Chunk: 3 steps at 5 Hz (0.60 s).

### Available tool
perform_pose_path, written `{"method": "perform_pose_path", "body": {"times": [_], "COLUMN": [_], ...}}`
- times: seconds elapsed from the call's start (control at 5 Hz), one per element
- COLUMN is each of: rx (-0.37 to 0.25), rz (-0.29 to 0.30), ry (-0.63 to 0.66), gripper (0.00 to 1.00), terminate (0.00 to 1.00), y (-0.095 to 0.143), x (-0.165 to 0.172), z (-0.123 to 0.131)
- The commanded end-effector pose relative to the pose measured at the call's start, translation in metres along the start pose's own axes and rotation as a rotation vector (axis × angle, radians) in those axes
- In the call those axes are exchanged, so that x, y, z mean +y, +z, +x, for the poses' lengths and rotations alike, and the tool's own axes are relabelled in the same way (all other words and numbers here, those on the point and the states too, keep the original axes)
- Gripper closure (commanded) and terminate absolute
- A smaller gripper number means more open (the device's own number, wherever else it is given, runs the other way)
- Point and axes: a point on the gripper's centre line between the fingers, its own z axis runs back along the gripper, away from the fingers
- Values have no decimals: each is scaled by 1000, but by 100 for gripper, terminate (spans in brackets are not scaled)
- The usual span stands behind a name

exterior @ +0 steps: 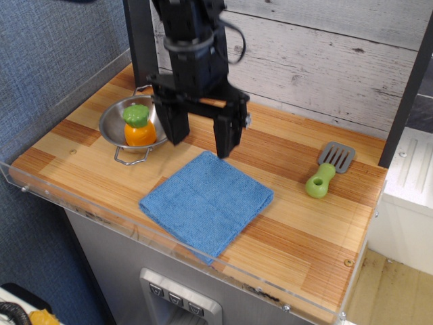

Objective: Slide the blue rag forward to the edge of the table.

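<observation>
Black two-finger gripper hung above table, jaws spread wide, holding nothing. Flat folded medium-blue terry rag lay on striped wooden table, front corner at clear acrylic rim, clear of gripper

The robot arm is all black. It looks chunky, like blocks stacked on top of each other. A thin black cable loops out on one side. At the bottom is the gripper, with two thick, flat black fingers (they look a bit like legs). One finger has a small shiny silver screw on its side.
</observation>
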Motion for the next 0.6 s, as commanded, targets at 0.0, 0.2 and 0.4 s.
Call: {"method": "perform_pose_path", "body": {"times": [0.0, 0.2, 0.4], "rx": [-24, 16, 16], "rz": [71, 83, 83], "ry": [-19, -61, -61], "gripper": [0, 0, 0], "terminate": [0, 0, 0], "y": [35, 31, 31], "x": [6, 10, 10], "z": [17, 20, 20]}}
